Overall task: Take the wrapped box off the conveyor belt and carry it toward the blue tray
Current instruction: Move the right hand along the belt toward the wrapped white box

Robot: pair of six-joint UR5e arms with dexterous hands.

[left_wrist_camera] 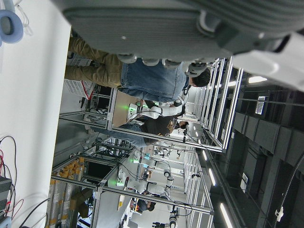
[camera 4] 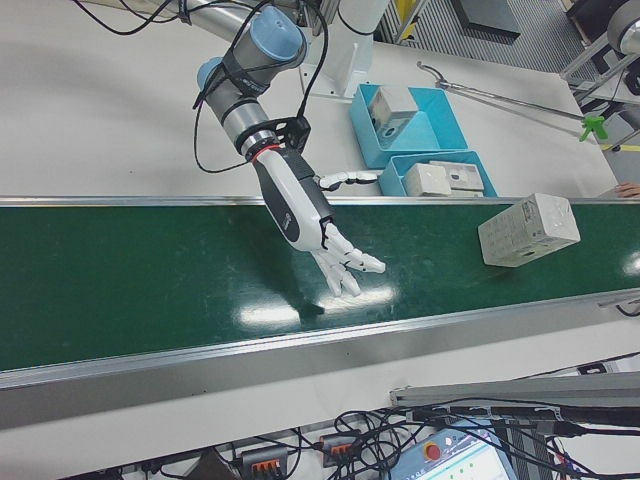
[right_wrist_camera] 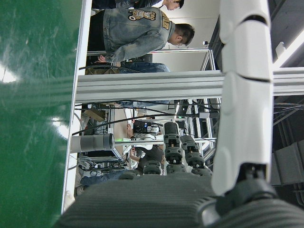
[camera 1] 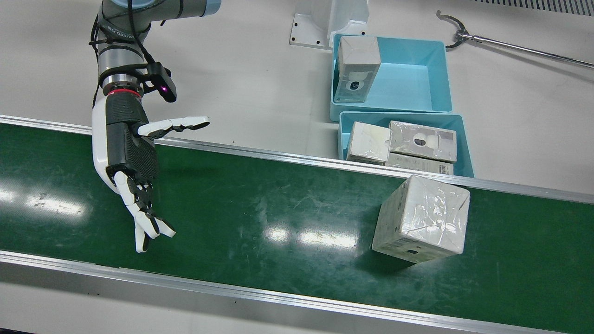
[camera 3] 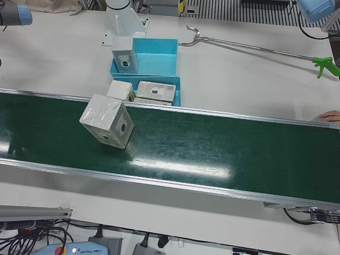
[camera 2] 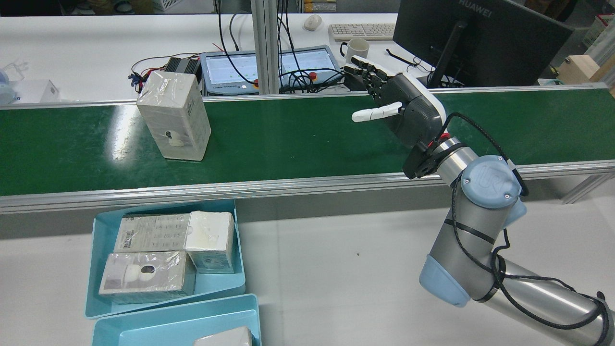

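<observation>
Right hand [camera 1: 127, 162] is out over the conveyor belt [camera 1: 260, 222], palm side-on, fingers [camera 1: 144, 218] spread with the thumb stuck out wide, holding nothing. The wrapped box [camera 1: 421, 219] stands on the belt well apart from it, on the side by the blue tray [camera 1: 459, 139], sitting flat but turned at an angle in the front view. That tray already has three boxes packed in; a second blue tray [camera 1: 438, 79] behind it on the desk [camera 1: 246, 79] holds one.

Left hand: only its own camera shows part of it [left_wrist_camera: 190, 28], and I can't tell how its fingers are set.

Risks, as I see it:
- If the belt is running, the box's position shifts, so a late close means the fingers shut on air or clip a corner.
- The glossy film wrap looks slippery, so a side squeeze could let it slide out mid-lift.
- A box this tall could topple if nudged high by the thumb.
- The near tray is crowded, so there's little room left to set it down.
</observation>
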